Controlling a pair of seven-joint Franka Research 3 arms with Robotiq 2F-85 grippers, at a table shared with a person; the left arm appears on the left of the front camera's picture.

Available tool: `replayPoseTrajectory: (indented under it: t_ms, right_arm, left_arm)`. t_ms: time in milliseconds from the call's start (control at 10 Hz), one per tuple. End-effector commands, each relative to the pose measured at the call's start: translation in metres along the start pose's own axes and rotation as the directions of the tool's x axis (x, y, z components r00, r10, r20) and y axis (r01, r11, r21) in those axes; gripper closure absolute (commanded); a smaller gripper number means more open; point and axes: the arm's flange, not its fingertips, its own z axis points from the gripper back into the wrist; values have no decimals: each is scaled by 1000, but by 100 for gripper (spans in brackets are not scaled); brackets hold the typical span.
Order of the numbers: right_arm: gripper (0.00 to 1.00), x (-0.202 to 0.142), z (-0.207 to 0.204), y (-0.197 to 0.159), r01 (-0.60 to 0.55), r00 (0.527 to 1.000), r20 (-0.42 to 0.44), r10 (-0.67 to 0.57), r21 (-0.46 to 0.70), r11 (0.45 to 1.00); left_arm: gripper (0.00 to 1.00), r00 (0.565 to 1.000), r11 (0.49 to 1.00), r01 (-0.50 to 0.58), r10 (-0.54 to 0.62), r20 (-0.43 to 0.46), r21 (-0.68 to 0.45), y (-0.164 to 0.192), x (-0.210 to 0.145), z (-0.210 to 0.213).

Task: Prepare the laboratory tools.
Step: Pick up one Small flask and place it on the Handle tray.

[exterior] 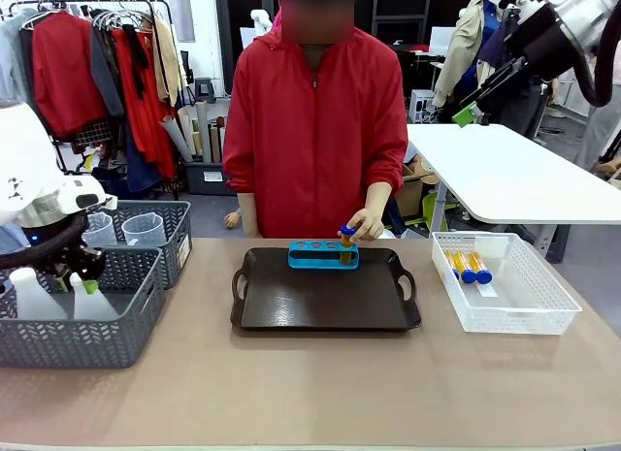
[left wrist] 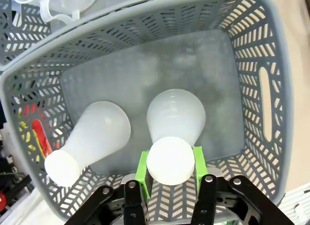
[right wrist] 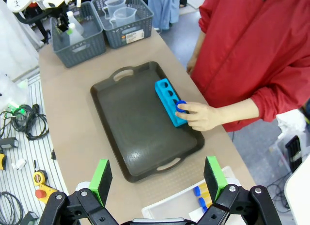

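Two translucent white conical flasks (left wrist: 174, 123) are counted, and two clear graduated beakers (exterior: 144, 228). Two grey baskets (exterior: 68, 346) are seen, with one white basket (exterior: 529, 320), one dark tray (exterior: 320, 304) and one blue tube rack (exterior: 312, 256). Four orange tubes with blue caps (exterior: 470, 270) are made out — one in the rack, three in the white basket.

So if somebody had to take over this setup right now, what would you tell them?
Left pincer: shut on the neck of a conical flask in the near grey basket; a second flask sits beside it.
Right pincer: open, empty, high above the table.
The person's hand is setting one orange tube into the blue rack on the dark tray.
Other tubes lie in the white basket; beakers are in the far grey basket.
Probably left: flask, beaker, remaining tubes.
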Motion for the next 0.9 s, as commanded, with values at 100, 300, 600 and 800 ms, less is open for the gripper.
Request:
replayPoseTrajectory:
  t_ms: [100, 300, 600, 800]
  right_arm:
    - [0, 2, 1, 0, 0, 1000, 4, 0, -8, 1000]
    - [0, 2, 1, 0, 0, 1000, 4, 0, -8, 1000]
    - [0, 2, 1, 0, 0, 1000, 4, 0, -8, 1000]
    - [0, 2, 1, 0, 0, 1000, 4, 0, -8, 1000]
  left_arm:
    - [100, 999, 1000, 24, -25, 35, 14, -5, 2, 49]
    - [100, 995, 995, 90, -91, 27, 43, -15, 6, 104]
    - [100, 975, 981, 177, -186, 118, 82, -29, 13, 199]
    - [100, 956, 968, 245, -249, 154, 48, -38, 21, 251]
